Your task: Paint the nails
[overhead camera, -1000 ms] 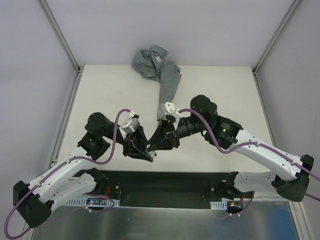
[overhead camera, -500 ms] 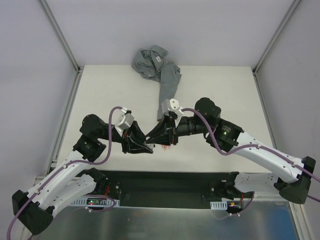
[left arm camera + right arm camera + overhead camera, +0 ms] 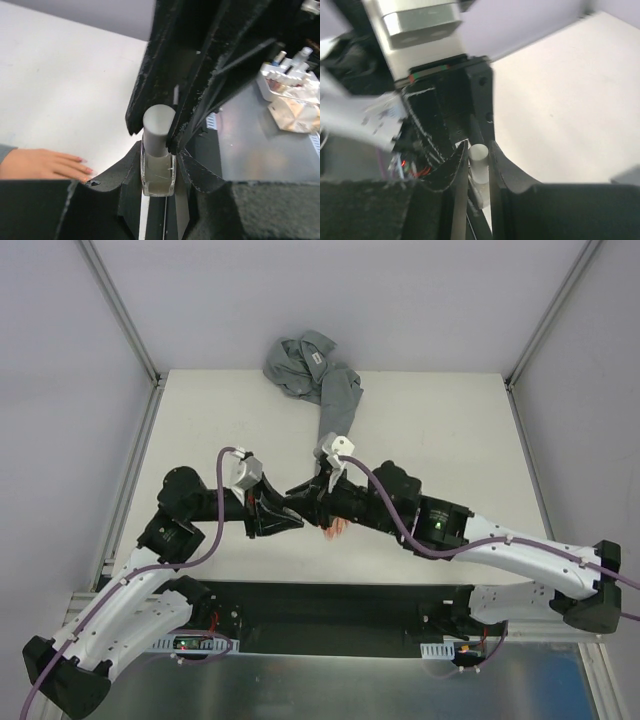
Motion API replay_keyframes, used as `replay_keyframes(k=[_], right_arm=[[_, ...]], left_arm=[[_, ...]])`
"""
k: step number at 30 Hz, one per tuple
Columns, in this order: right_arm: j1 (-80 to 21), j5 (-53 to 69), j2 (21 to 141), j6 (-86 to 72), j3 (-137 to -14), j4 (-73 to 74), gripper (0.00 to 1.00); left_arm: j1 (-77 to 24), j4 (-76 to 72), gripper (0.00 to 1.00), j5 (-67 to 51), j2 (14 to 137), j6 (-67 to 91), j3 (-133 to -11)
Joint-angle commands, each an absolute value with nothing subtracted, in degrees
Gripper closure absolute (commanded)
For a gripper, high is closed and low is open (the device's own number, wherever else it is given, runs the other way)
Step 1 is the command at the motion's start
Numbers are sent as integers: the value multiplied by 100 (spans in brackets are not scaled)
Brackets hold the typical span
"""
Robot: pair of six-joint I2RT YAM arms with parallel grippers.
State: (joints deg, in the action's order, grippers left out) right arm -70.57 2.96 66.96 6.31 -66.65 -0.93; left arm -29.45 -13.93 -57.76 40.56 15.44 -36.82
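The left gripper [image 3: 159,151] squeezes the small clear bottle [image 3: 158,177]. The right gripper [image 3: 478,150] pinches its grey cap [image 3: 479,157]. The nails [image 3: 86,169] are on the peach hand [image 3: 40,164], lying on the table [image 3: 60,75] well below the bottle

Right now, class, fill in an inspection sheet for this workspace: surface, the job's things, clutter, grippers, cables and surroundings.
Surface: white table, no spills seen.
Job's things: mannequin hand lies flat, grey sleeve trailing behind; nails pinkish, paint unclear; clear bottle with grey cap on.
Clutter: small blurred containers beyond the table edge.
Grippers: left gripper shut on the clear bottle; right gripper shut on the grey cap.
Cables: purple cables loop along both arms.
Surroundings: white walls, metal frame posts.
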Motion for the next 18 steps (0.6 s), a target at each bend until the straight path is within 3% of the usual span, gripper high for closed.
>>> replay_keyframes(k=[1,4,10,11,12,15,18], right_arm=[[-8485,-3693,6987,-1263,-6320,386,100],[-9182,-5306,7407,-1617,-6178,27,99],[-9264,-5326,8006,-1371,-7355,825,99],[-9264,-5300,7989,-1336,-7417,1044,92],[-9264,-5178,7946,-1232,-7461,1107,73],[-9255,-4757,7542,-591,-7497,1257,40],[-9237,-3873,7006,226,-7585,1503,27]], left_arm=[[-2707,-1521,100,-3992,3947,1239,-4017],[-2698,-1494,100,-3379,3833,1362,-3964],[-2698,-1513,100,-3243,3849,1547,-4095],[-2698,-1451,100,-3287,3867,1547,-4139],[-2698,-1372,100,-3365,3876,1547,-4235],[-2698,-1353,100,-3866,3894,1696,-4324],[-2707,-1494,100,-4446,3955,1872,-4228]])
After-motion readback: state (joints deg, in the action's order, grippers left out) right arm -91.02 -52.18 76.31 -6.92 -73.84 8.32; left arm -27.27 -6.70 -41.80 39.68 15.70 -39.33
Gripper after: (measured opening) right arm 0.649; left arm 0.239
